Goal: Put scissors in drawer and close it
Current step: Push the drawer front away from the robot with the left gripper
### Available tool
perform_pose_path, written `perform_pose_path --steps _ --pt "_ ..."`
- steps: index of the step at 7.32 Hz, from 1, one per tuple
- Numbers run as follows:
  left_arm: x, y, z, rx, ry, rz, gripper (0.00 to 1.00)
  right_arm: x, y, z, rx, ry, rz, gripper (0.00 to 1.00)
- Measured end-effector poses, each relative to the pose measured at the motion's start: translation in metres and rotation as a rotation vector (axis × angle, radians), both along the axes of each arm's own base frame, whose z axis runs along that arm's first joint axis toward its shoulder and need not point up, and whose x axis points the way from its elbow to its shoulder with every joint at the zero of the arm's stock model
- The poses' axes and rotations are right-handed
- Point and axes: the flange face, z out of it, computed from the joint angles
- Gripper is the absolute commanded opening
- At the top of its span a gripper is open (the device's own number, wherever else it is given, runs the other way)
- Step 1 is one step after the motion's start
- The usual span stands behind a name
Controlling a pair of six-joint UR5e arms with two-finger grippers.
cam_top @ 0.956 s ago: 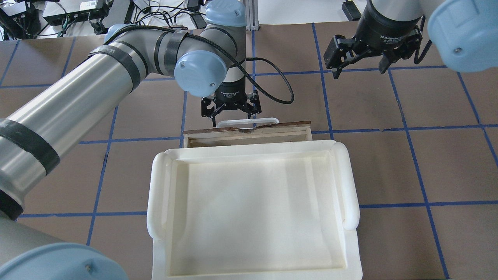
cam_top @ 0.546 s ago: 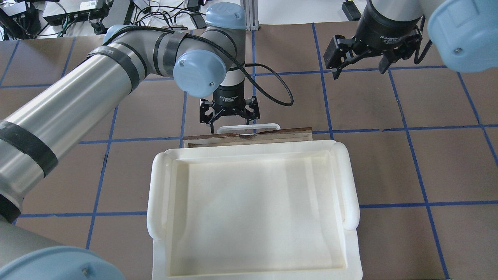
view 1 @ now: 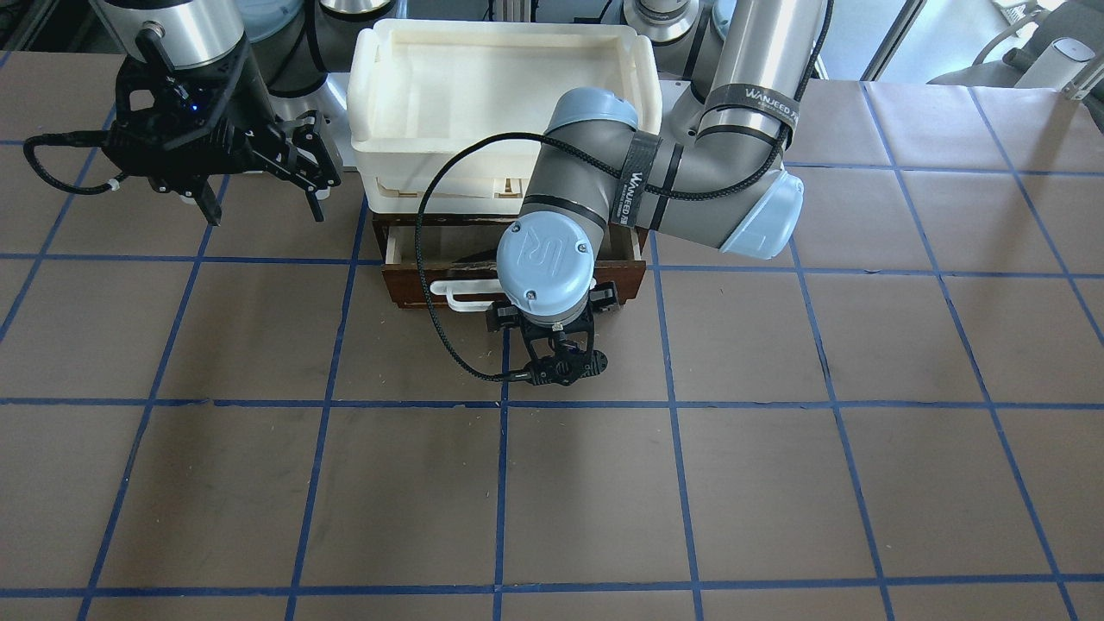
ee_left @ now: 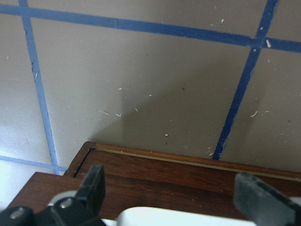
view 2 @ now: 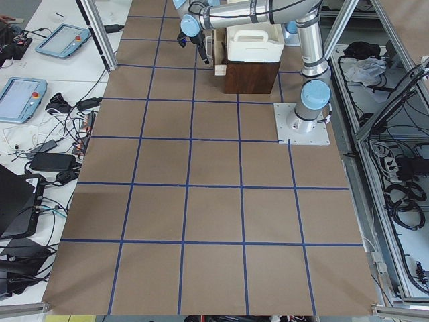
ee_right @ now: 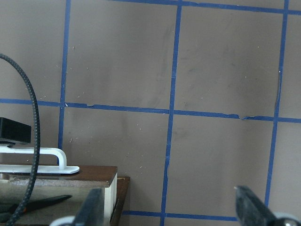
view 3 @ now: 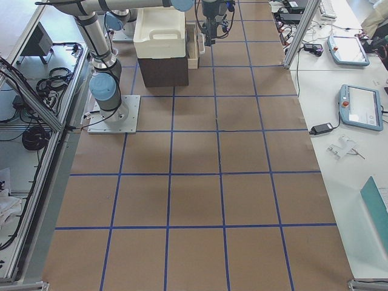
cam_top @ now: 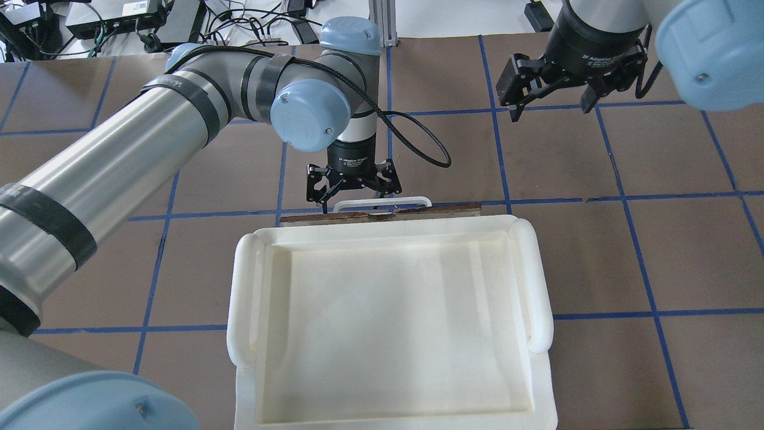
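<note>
The dark brown drawer (view 1: 405,289) sticks out a little from under the cream-white tray (cam_top: 239,298). A strip of its pale inside (view 1: 393,246) shows. A dark pointed blade (ee_right: 44,201) lies inside it, apparently the scissors; the handles are hidden. My left gripper (cam_top: 352,197) is open and stands at the drawer's white bar handle (cam_top: 382,202), one fingertip just past the handle's end and the other in front of the bar. My right gripper (cam_top: 552,107) is open and empty, held above the table to the right of the drawer.
The tray sits on a dark brown cabinet (view 2: 251,77) that holds the drawer. A black cable (view 1: 431,285) loops from the left wrist across the drawer front. Blue tape lines grid the brown table (view 1: 776,483).
My left gripper has moved toward the robot and pushed the drawer in; much less of the drawer's inside shows. The right arm has not moved.
</note>
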Motion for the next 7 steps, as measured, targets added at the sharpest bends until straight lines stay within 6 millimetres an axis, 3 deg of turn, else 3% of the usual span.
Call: perform_pose_path --steps 7 --pt "-0.002 0.015 0.001 0.083 -0.010 0.049 1.00 0.000 0.000 0.000 0.000 0.000 0.000 1.00"
